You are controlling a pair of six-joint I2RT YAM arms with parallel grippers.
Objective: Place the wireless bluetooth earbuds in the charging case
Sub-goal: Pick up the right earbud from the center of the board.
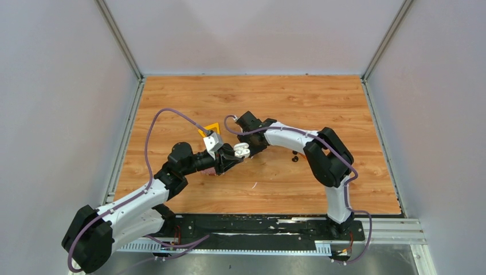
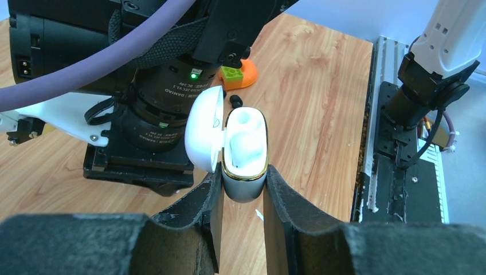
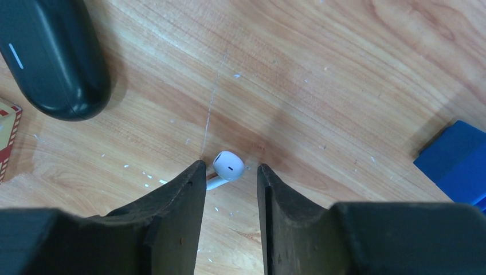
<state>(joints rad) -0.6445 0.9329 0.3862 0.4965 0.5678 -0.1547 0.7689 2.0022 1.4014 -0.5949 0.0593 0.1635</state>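
Between the tips of the right claw, a little apart and not pinching, one earbud seems to lie on the table; better to close softly on its round head, then bring it to the open case clamped in the left claw.

You have a wood-grain tabletop with one white earbud lying on it; up-left of the earbud a black oval pebble, right a blue block, left a red-edged card
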